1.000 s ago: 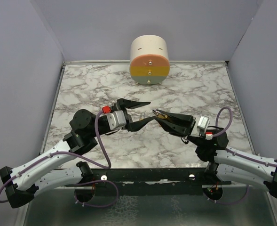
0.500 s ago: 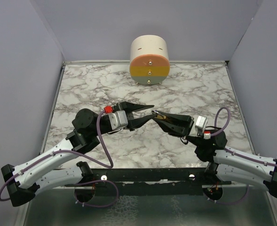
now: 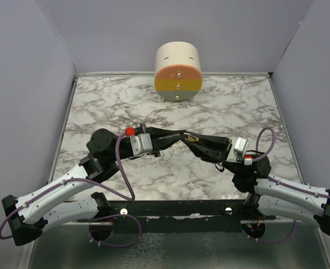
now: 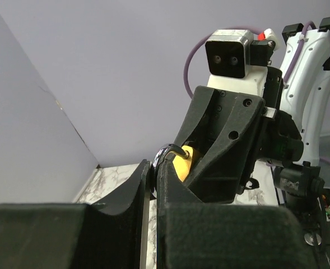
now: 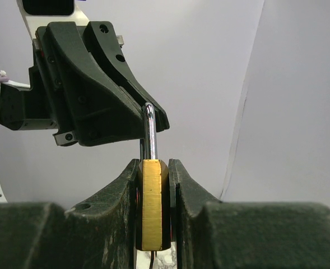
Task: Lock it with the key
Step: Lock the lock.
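A brass padlock (image 5: 152, 204) with a steel shackle (image 5: 148, 131) stands upright between my right gripper's (image 5: 152, 168) jaws, which are shut on its body. My left gripper (image 4: 153, 165) faces it, and its jaws are closed on the shackle (image 4: 166, 152), with the yellow lock body (image 4: 182, 162) just behind them. In the top view both grippers meet above the middle of the marble table (image 3: 114, 101), the left gripper (image 3: 173, 135) touching the padlock (image 3: 193, 136) held by the right gripper (image 3: 191, 138). No key is clearly in view.
A cream cylinder (image 3: 178, 70) with orange, yellow and teal bands on its face stands at the back of the table against the wall. Purple-grey walls close in the left, right and far sides.
My left gripper was open a second ago. It has moved right to the padlock and closed its jaws on the shackle. The right gripper has held the lock nearly still.
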You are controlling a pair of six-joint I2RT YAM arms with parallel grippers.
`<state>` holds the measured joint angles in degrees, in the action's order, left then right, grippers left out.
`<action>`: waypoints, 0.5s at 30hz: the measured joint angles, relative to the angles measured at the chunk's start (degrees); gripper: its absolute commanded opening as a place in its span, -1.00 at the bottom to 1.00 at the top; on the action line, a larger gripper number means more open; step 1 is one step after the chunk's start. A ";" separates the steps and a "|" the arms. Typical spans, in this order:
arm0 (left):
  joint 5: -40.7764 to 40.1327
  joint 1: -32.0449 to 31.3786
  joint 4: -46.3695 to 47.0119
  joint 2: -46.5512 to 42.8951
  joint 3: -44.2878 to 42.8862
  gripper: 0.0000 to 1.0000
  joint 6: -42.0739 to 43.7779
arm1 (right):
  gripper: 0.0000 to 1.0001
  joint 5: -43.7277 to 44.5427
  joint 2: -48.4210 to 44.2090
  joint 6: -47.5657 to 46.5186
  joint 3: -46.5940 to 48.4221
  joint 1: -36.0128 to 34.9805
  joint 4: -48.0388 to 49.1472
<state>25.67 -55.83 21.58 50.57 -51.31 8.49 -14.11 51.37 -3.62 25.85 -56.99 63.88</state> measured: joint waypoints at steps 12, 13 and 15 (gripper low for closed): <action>-0.37 0.26 -5.95 0.07 -3.98 -1.00 0.68 | 0.65 0.09 -0.44 0.57 3.50 -0.02 -7.65; -0.63 0.24 -6.93 0.31 -4.87 -1.00 0.98 | 0.68 0.33 -0.44 0.48 4.26 -0.02 -9.51; -1.36 0.22 -8.48 0.76 -6.34 -1.00 1.49 | 0.71 0.90 -0.72 0.66 4.92 -0.02 -12.39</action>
<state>24.32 -55.61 13.10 51.33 -57.65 9.98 -13.21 50.65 -2.96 30.76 -57.01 51.48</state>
